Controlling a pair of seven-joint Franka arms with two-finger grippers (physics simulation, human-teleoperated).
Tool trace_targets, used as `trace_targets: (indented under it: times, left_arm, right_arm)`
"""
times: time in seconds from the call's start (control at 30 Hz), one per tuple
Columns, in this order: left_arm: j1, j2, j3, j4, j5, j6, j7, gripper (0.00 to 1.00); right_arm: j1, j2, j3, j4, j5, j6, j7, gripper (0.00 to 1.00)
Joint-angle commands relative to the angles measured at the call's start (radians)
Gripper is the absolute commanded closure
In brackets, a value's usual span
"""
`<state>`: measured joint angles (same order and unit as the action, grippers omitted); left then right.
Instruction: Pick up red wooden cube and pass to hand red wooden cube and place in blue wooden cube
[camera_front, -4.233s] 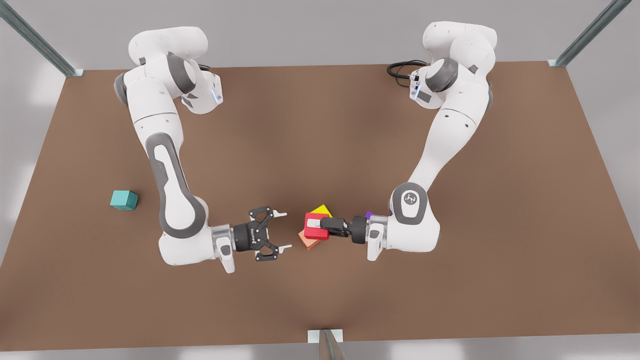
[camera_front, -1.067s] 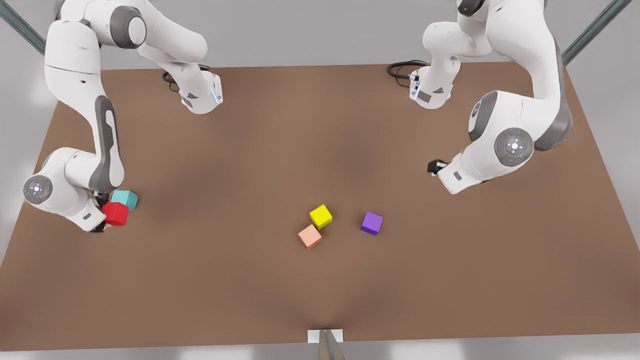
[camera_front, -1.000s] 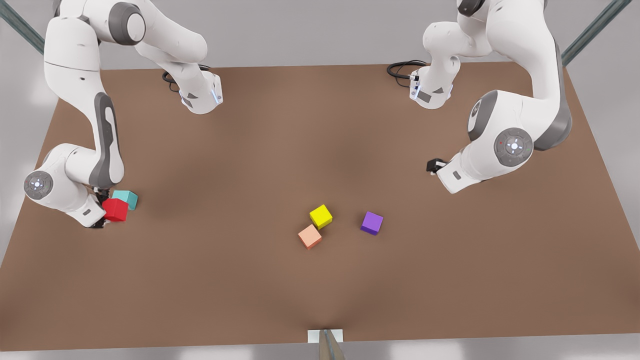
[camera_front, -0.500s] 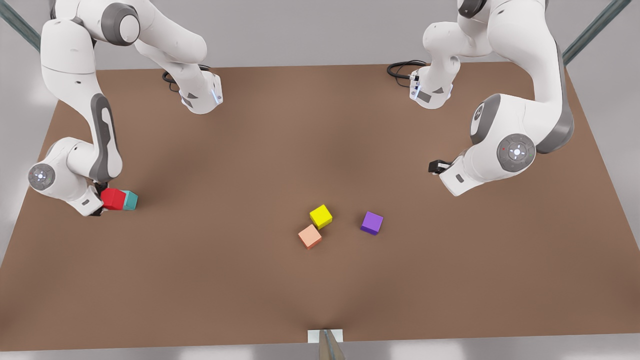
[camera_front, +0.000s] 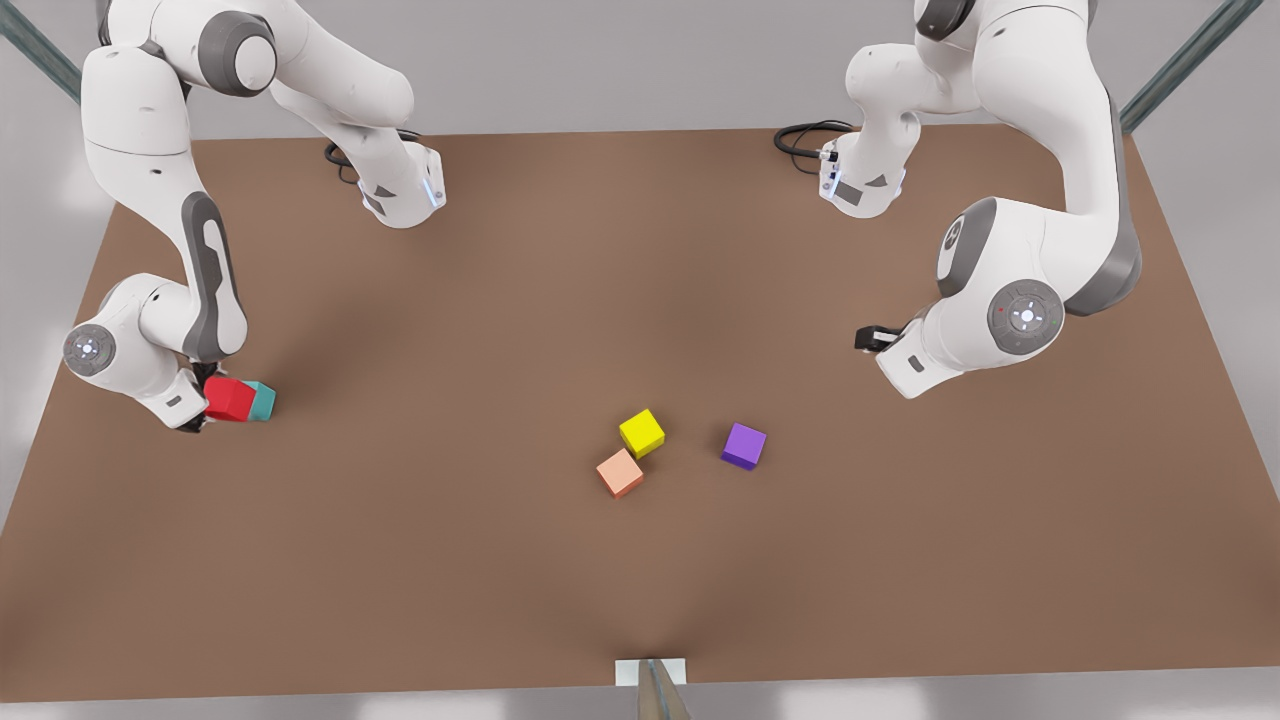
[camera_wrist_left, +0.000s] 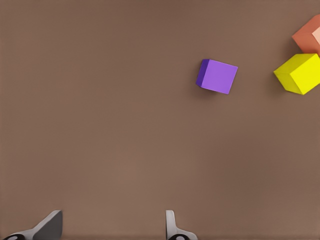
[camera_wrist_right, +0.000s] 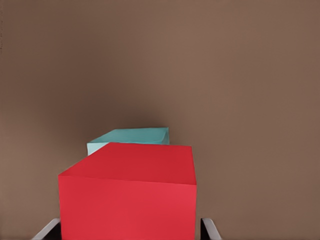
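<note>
Carried leftward, red wooden cube (camera_front: 229, 399) now overlaps blue wooden cube (camera_front: 263, 400); right pincer (camera_front: 203, 412) grips it.

Simulated robot lab, brown table (camera_front: 640, 560), metal frame (camera_front: 1180, 70)

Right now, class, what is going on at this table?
The right gripper holds the red cube over the teal cube at the front view's left, not yet released. The left gripper hangs open and empty at the front view's right, waiting. Yellow, salmon and purple cubes sit untouched mid-table.
</note>
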<state>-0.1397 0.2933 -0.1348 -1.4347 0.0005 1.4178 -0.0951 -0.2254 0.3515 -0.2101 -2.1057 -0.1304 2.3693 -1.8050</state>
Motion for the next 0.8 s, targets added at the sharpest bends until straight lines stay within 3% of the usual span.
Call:
trace_targets:
  times: [0.0,0.23,0.53,0.6,0.67,0.7,0.73,0.77]
  left_arm:
    - [0.0,0.0,0.0,0.0,0.001,0.0,-0.012,0.0]
    - [0.0,0.003,0.0,0.0,-0.001,0.0,-0.011,0.0]
    - [-0.001,0.003,-0.002,0.0,-0.002,-0.002,-0.014,0.0]
    - [-0.001,0.006,-0.002,0.0,-0.002,-0.002,-0.014,0.0]
    - [-0.001,0.004,-0.002,0.0,-0.004,-0.002,-0.014,0.0]
    - [-0.001,0.004,-0.002,0.0,-0.004,-0.002,-0.015,0.0]
    - [-0.003,0.004,-0.002,0.0,-0.005,-0.002,-0.014,0.0]
    - [-0.005,0.003,-0.002,0.0,-0.004,-0.004,-0.012,0.0]
  right_arm:
    - [0.0,-0.002,0.0,0.0,0.0,-0.002,-0.019,0.0]
    - [0.0,-0.019,0.0,0.0,0.003,-0.062,-0.033,0.0]
    - [0.026,-0.117,0.015,0.082,0.083,-0.419,-0.007,0.0]
    - [0.092,-0.066,0.015,0.249,0.186,-0.62,0.205,0.0]
    - [0.25,0.078,0.015,0.545,0.328,-0.817,0.732,0.0]
    - [0.319,0.173,0.015,0.731,0.333,-0.873,1.071,0.0]
    - [0.374,0.237,0.009,0.814,0.316,-0.898,1.563,0.0]
    - [0.411,0.303,0.012,0.933,0.295,-0.973,1.852,0.0]
